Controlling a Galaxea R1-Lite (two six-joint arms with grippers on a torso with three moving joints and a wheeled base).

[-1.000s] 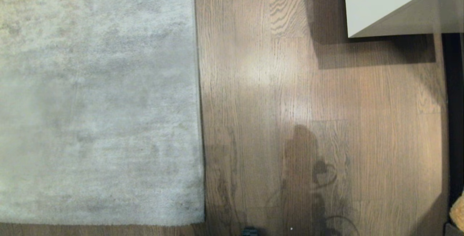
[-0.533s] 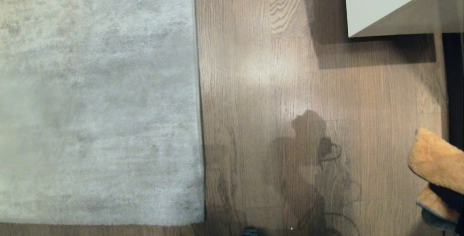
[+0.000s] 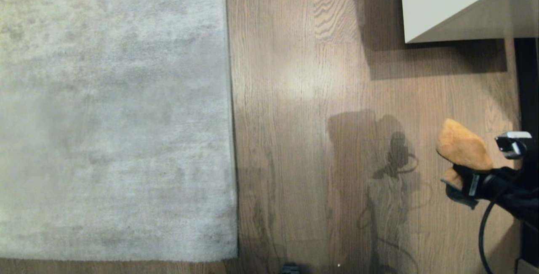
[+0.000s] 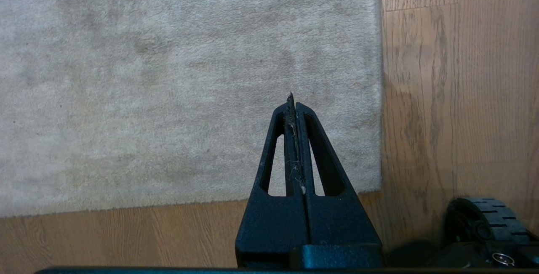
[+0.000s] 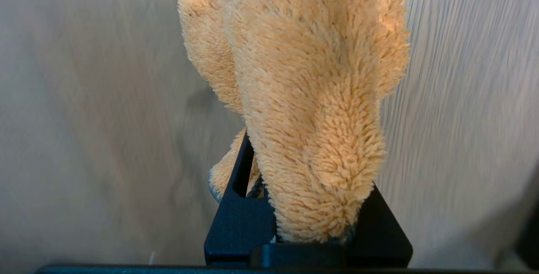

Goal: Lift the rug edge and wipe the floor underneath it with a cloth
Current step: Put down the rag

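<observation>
In the head view the rug point(image 3: 113, 114) lies flat on the floor point(image 3: 294, 139). The rug edge point(image 3: 230, 114) runs straight from far to near, and a second edge crosses near the bottom of the picture. Well to the right of the rug edge, the right gripper point(image 3: 457, 173) hangs over the floor with its fingers clamped on the cloth point(image 3: 461, 147). The cloth bunches up out of the gripper, pointing toward the rug. A black cable point(image 3: 484, 227) loops down from the arm. The arm's shadow falls on the planks between the rug edge and the gripper. Far right of the rug, at the top, is the corner of a white desk point(image 3: 454, 0), with its shadow on the floor.

In the left wrist view the left gripper point(image 4: 293, 105) has its two fingers pressed together with nothing between them but some lint. It hangs above the rug near the corner, where the rug edge point(image 4: 381, 97) meets the wood floor point(image 4: 454, 97). A black wheel point(image 4: 484, 219) of the base shows beside that corner.

In the right wrist view the cloth point(image 5: 311, 97) fills the middle, fluffy and tan, squeezed at its lower end between the fingers of the right gripper point(image 5: 307, 223). A small bit of cloth with a grey rim pokes out at one side. Behind it is blurred floor point(image 5: 84, 118).
</observation>
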